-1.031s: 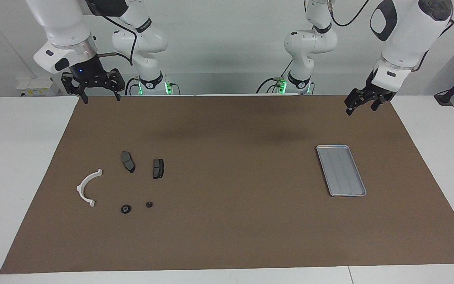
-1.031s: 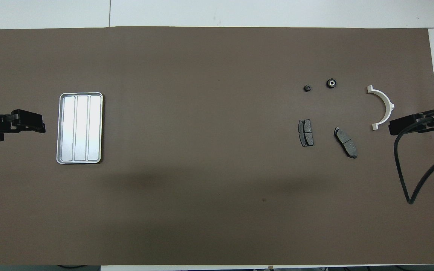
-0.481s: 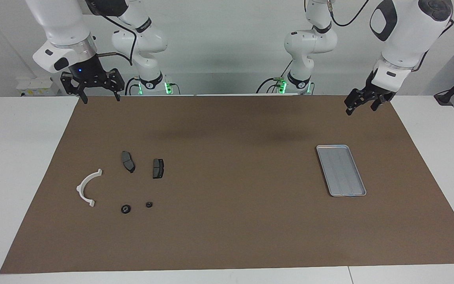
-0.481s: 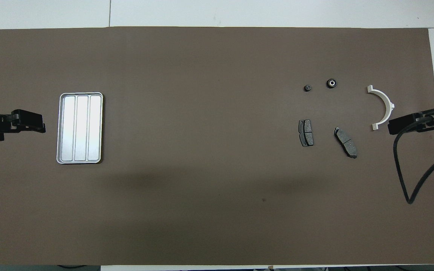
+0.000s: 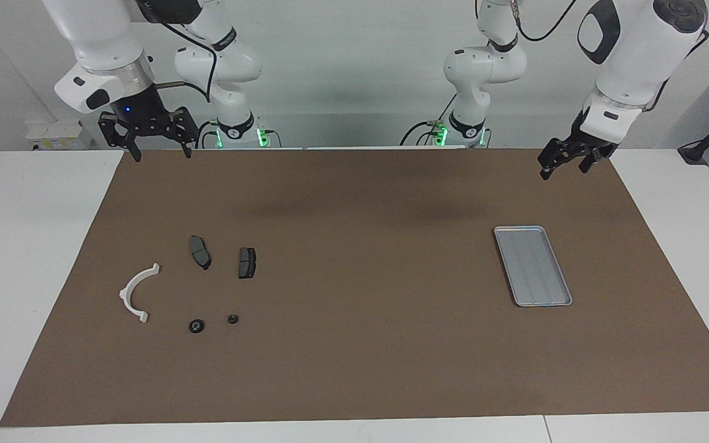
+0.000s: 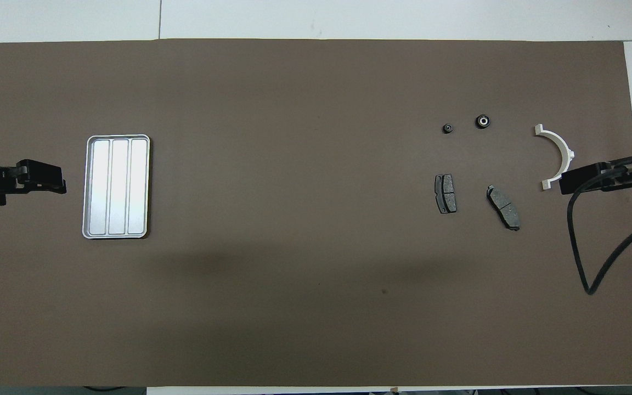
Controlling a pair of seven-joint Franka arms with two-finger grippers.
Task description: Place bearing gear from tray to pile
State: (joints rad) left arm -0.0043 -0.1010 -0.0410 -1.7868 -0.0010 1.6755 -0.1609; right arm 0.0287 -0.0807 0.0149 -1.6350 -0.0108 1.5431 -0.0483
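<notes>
The tray (image 5: 533,266) lay at the left arm's end of the worktop (image 5: 354,381) and held nothing: only its bare ridged floor showed in both views. The pile sat well apart from it, toward the right arm's end: two dark brake pads (image 5: 200,251) (image 5: 247,262), a white half-ring bracket (image 5: 136,292) and, farther from the robots than those, two small dark round parts, the larger bearing gear (image 5: 196,326) and a smaller round part (image 5: 232,318). So the task's thing appeared to rest with the pile already, not in the tray.

The left end effector (image 5: 567,163) hung over the brown mat's left end, about midway between front and back, above the tray's end of the worktop, its fingers spread and holding nothing. The right end effector (image 5: 159,147) hung over the middle of the mat's right side, near the pile, fingers likewise spread and empty.

The chief risk, as I judged it, was a wasted or mistaken move: an arm sent to the tray would close on nothing. A descent into the pile could also nudge the small round parts, which looked light and apt to roll on the mat. The right arm's loose cable (image 6: 590,263) drooped over the mat beside the pile, and a low sweep might let it drag across the bracket.
</notes>
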